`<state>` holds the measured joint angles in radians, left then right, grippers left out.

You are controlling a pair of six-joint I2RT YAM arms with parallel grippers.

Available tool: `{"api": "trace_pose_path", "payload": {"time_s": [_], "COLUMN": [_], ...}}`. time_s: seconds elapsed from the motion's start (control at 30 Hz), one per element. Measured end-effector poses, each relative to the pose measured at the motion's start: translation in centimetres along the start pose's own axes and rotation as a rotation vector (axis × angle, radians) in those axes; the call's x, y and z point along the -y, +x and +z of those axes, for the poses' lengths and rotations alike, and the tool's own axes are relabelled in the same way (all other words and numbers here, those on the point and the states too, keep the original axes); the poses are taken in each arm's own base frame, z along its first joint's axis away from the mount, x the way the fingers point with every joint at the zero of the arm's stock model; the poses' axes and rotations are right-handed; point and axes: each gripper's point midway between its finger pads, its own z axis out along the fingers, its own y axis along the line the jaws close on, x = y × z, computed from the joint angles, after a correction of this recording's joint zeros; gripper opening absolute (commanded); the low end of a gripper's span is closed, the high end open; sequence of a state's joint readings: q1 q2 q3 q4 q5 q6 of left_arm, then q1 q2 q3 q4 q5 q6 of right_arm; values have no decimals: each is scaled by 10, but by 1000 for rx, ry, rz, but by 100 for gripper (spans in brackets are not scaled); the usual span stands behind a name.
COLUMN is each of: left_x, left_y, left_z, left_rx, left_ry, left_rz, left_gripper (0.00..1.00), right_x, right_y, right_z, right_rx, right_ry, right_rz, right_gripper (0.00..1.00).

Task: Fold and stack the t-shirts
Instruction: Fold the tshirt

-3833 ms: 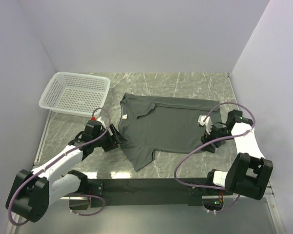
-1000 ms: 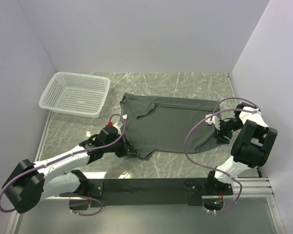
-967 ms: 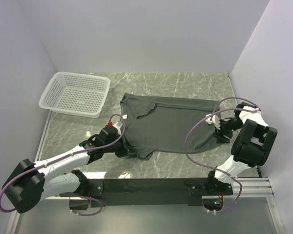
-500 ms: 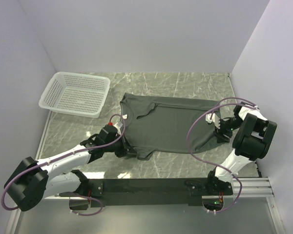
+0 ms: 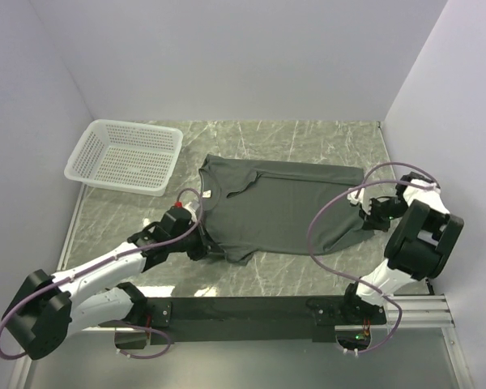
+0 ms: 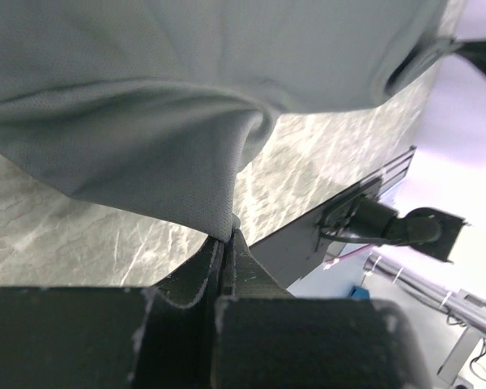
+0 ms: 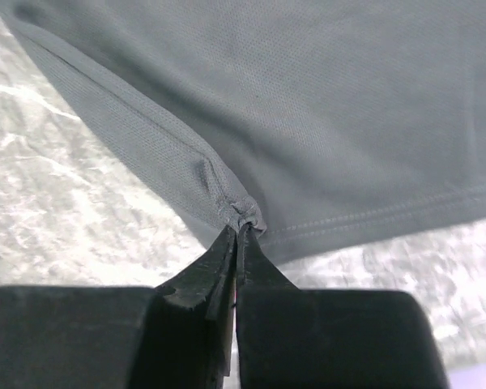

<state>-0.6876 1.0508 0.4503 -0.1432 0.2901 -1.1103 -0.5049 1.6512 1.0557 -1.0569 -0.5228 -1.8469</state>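
Note:
A dark grey-green t-shirt [image 5: 283, 207] lies spread on the marble table [image 5: 308, 271], neck to the left, hem to the right. My left gripper [image 5: 213, 248] is shut on the near-left part of the shirt; in the left wrist view the cloth [image 6: 146, 138] rises bunched from the closed jaws of the left gripper [image 6: 227, 237]. My right gripper [image 5: 366, 217] is shut on the shirt's near-right hem corner. The right wrist view shows a puckered bit of hem [image 7: 241, 212] pinched at the tips of the right gripper [image 7: 237, 230].
A white mesh basket [image 5: 125, 156] stands at the back left of the table. Grey walls close in the left, back and right sides. The black base rail [image 5: 251, 312] runs along the near edge.
The right gripper was open at the hem a second ago and has shut on the hem corner. The left arm has shifted slightly, still holding its cloth.

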Motion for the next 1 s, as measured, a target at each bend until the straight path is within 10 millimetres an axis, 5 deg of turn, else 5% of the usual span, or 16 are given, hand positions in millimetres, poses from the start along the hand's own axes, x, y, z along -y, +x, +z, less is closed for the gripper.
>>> {"api": "trace_pose_path", "payload": {"time_s": [0.3,0.67,1.0], "left_x": [24,64,49], "left_y": [-27,-67,-78], "left_z": [-18,-40,-24], "left_rx": [87,176,124], "left_ry": [47,100,41], "left_rz": [-10,-8,-39], "left_gripper": [1,1,1], "right_x": [-23,-11,-5], "right_y": [-24,-23,-23], "right_z": [-8,-19,-26], "right_rx": [99,173,281], "right_ry": [90,208,211], "right_rz": [78,317,391], "right_gripper": [0,0,0]}}
